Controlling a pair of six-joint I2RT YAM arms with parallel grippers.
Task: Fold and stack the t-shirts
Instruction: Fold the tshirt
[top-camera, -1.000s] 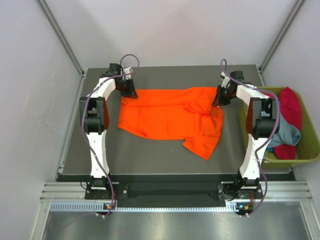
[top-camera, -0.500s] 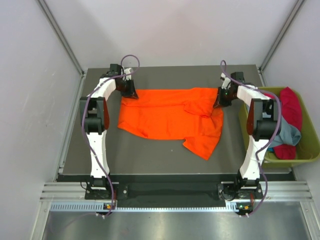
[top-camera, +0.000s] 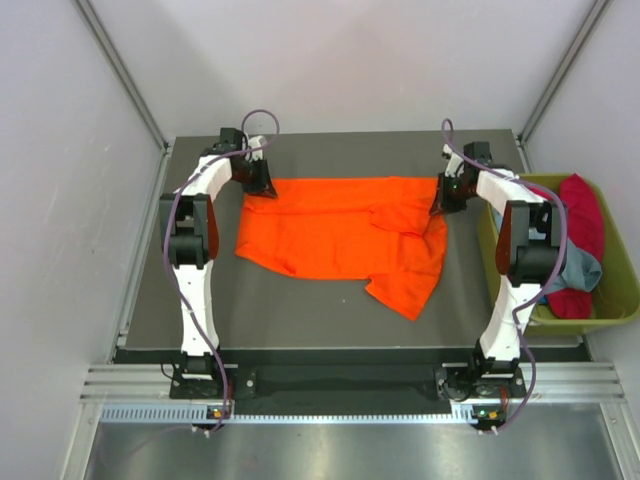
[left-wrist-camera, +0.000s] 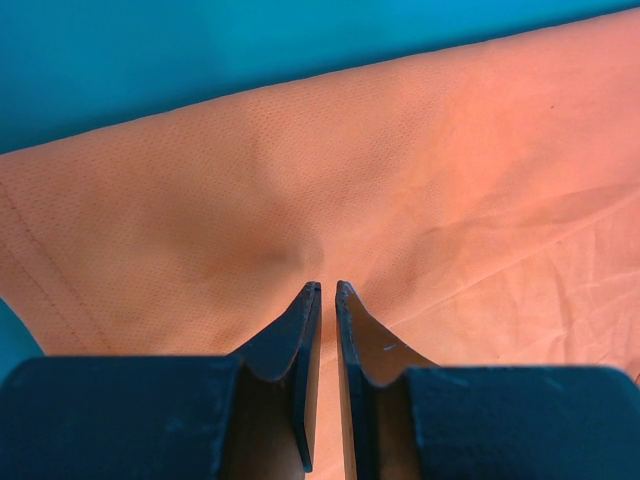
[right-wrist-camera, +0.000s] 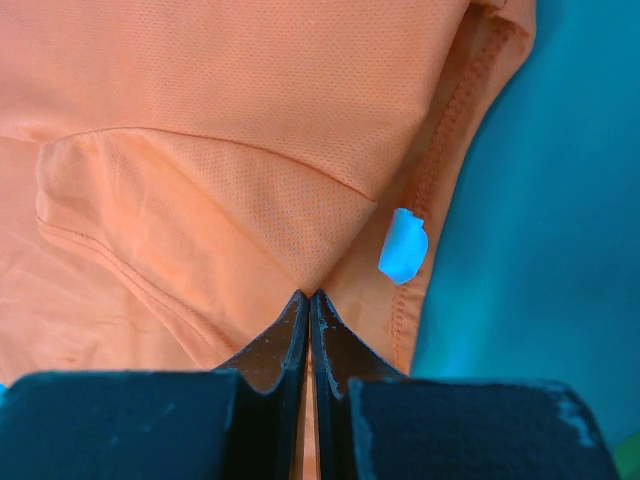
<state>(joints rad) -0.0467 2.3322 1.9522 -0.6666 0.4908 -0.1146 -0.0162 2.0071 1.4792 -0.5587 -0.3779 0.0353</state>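
Orange t-shirt (top-camera: 340, 225): bright, fine-meshed cloth, is spread sideways across the far half of the table (top-camera: 300, 300). It is being pinched near its far right corner, with one part trailing toward the near right. Grey-blue t-shirt (top-camera: 580, 268) and magenta-red cloth (top-camera: 582, 215) are being held crumpled together in the olive-green bin (top-camera: 625, 290) at the right.

Showing white shells over black joint housings on the left arm (top-camera: 197, 305) and right arm (top-camera: 503, 320), trailing thin purple cables (top-camera: 262, 110), ending in dark tapered fingers (left-wrist-camera: 290, 340).
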